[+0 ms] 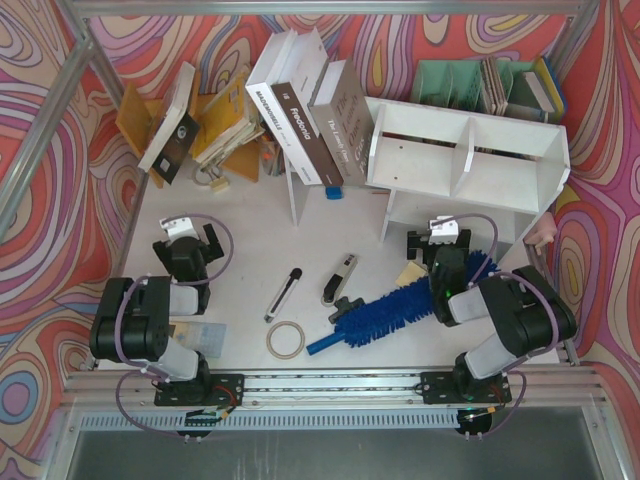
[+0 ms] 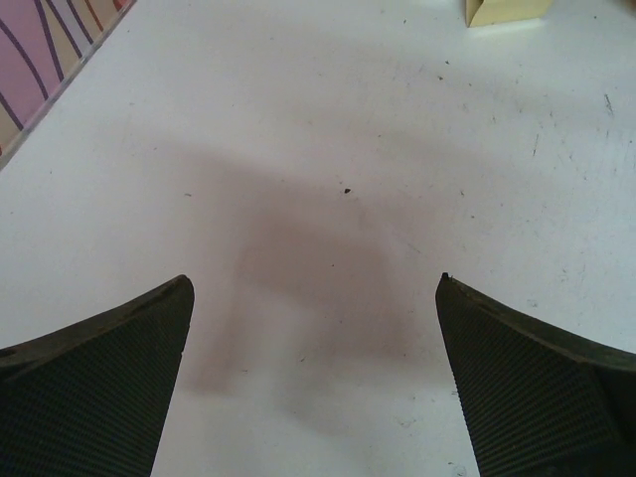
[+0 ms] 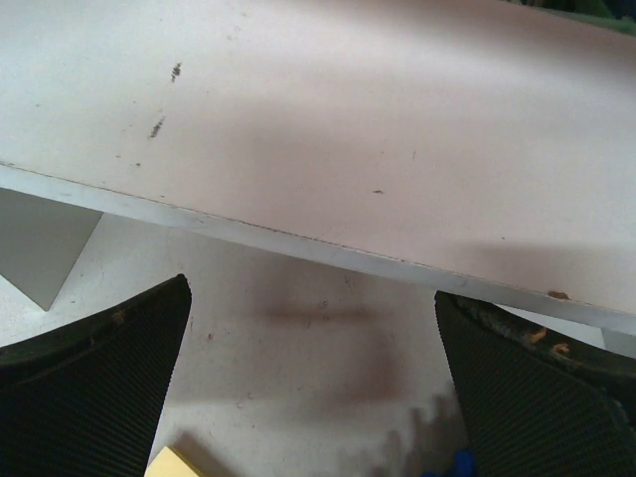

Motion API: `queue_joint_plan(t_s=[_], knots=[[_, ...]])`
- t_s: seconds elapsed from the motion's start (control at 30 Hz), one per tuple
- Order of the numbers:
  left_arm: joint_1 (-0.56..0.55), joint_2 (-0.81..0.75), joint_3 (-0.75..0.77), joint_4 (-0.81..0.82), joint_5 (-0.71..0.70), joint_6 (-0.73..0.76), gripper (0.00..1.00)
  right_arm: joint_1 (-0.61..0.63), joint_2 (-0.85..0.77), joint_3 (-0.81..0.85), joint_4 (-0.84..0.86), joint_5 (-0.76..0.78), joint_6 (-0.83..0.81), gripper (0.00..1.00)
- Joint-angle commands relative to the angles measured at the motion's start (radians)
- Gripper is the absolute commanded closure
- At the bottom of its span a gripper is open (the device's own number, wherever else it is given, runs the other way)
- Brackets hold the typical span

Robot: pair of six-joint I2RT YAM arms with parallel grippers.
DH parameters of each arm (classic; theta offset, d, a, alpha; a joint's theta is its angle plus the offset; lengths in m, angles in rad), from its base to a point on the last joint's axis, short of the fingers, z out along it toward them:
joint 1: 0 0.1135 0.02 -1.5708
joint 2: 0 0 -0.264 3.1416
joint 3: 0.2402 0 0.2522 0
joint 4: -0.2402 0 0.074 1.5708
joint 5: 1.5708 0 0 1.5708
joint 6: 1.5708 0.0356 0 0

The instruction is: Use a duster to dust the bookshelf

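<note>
The white bookshelf (image 1: 470, 160) stands at the back right, two tiers, with a divider in the upper one. The blue fluffy duster (image 1: 395, 308) lies flat on the table in front of it, its slim handle (image 1: 325, 345) pointing near-left. My right gripper (image 1: 441, 243) hovers open just beyond the duster's fluffy end, facing the shelf's lower board (image 3: 348, 129); a scrap of the blue duster (image 3: 459, 464) shows at the bottom edge. My left gripper (image 1: 188, 238) is open over bare table at the left, holding nothing; the left wrist view shows its fingers (image 2: 99, 378) spread wide.
Books lean against a thin white panel (image 1: 295, 195) at the back. A pale green file organiser (image 1: 465, 85) stands behind the shelf. A black-and-silver tool (image 1: 338, 278), a black pen (image 1: 283, 293), a tape ring (image 1: 285, 340) and a yellow pad (image 1: 408, 274) lie mid-table.
</note>
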State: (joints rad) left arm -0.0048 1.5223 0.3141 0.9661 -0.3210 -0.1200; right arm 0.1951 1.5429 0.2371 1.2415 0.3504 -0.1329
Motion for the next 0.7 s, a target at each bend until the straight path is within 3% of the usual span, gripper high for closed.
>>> queue_joint_plan(t_s=[0.0, 0.27, 0.4, 0.67], knots=[[0.006, 0.0, 0.008, 0.011, 0.024, -0.017, 0.02, -0.051, 0.073, 0.018, 0.113, -0.14, 0.041, 0.01], [0.006, -0.003, 0.01, 0.004, 0.026, -0.019, 0.02, -0.11, 0.149, 0.037, 0.145, -0.207, 0.085, 0.01], [0.006, -0.003, 0.008, 0.005, 0.028, -0.018, 0.02, -0.116, 0.141, 0.073, 0.043, -0.227, 0.096, 0.01], [0.006, 0.007, 0.043, -0.048, 0.077, 0.005, 0.02, -0.12, 0.142, 0.08, 0.044, -0.171, 0.112, 0.01]])
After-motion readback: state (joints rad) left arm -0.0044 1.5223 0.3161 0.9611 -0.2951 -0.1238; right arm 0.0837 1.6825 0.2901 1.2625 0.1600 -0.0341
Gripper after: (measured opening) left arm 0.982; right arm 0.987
